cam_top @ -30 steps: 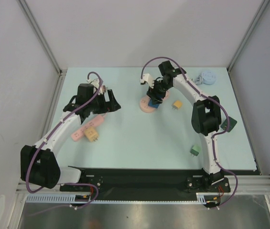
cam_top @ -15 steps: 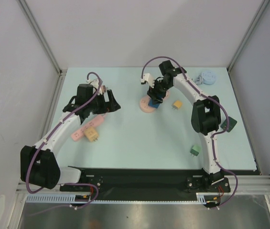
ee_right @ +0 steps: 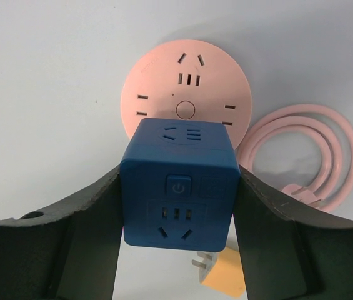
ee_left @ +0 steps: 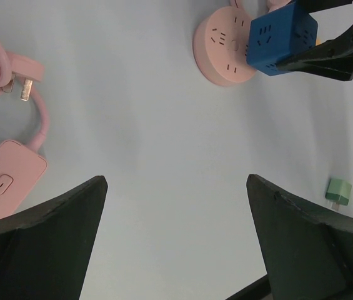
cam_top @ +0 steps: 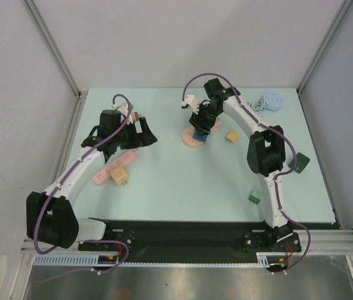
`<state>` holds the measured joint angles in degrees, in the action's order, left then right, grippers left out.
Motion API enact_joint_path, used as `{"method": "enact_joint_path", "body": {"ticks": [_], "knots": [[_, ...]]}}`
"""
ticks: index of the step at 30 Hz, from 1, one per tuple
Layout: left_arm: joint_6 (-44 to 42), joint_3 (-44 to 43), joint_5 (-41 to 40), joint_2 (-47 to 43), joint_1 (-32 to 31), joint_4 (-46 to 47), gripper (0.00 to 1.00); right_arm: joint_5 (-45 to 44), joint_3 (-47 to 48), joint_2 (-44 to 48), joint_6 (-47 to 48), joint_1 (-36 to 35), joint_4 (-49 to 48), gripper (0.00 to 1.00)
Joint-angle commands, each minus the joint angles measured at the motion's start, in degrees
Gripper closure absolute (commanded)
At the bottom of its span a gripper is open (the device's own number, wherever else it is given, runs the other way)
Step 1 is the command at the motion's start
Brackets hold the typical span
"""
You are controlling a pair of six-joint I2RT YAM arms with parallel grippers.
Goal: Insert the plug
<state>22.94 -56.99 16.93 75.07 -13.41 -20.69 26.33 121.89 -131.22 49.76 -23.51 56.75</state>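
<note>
Left gripper [ee_left: 176,184] hangs with jaws wide apart above the pale blue table [ee_left: 145,106]. I see the right gripper [ee_right: 177,215] over the edge of the round pink plastic socket disc [ee_right: 185,84], clamped on the blue plastic cube plug [ee_right: 179,181].

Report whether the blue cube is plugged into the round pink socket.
Out, apparently: the right gripper holds the blue cube tilted at the round pink socket edge, not seated.

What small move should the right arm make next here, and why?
Probably nudge the blue cube adapter forward over the round pink socket. The right gripper is shut on the cube, which covers only the socket's near edge, so it likely isn't yet lined up with the slots.
</note>
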Motion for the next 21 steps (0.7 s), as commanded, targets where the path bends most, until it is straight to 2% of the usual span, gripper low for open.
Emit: {"method": "enact_joint_path", "body": {"ticks": [1, 5, 11, 14, 21], "knots": [[0.44, 0.13, 0.83, -2.38, 0.75, 1.62, 0.0, -3.39, -1.56, -4.83, -1.33, 0.04, -0.94, 1.0], [0.44, 0.13, 0.65, -2.47, 0.84, 1.7, 0.0, -2.51, -2.7, -5.01, -2.03, 0.39, -2.17, 1.0], [0.7, 0.3, 1.26, -2.29, 1.45, 2.05, 0.0, -1.54, -8.32, -3.25, -1.42, 0.39, -9.02, 1.0], [0.97, 0.39, 1.62, -2.21, 1.89, 2.23, 0.0, -2.59, -9.65, -4.4, -1.68, 0.48, -8.86, 1.0], [1.14, 0.92, 2.49, -2.73, 2.33, 3.2, 0.0, -0.75, -18.43, -1.33, -3.26, 2.23, -13.23, 1.0]]}}
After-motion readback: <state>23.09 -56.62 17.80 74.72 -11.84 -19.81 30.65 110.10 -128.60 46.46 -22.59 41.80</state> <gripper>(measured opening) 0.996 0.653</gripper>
